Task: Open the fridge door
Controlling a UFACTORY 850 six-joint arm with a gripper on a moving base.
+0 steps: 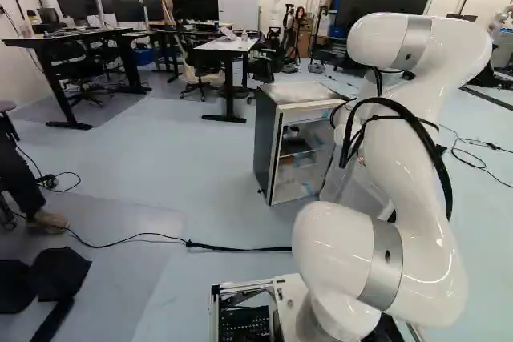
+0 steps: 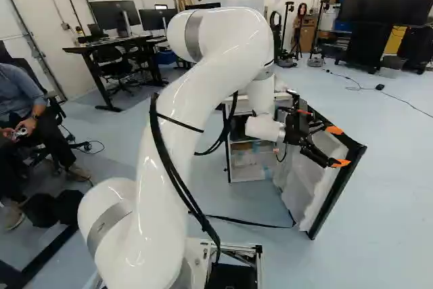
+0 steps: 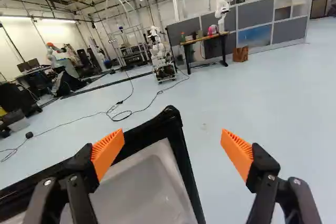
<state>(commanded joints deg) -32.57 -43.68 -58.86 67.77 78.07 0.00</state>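
Fingers [image 2: 340,163] wide apart, nothing gripped. Fridge door [image 2: 310,197] corner shows between them in wrist view, nearer one finger; can't tell contact. Door stands swung out at the right of right base view, fridge [image 1: 267,142] behind, shelves [image 1: 298,152] exposed.

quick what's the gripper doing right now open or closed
Gripper: open, its fingers wide apart, holding nothing, at a corner of the door.
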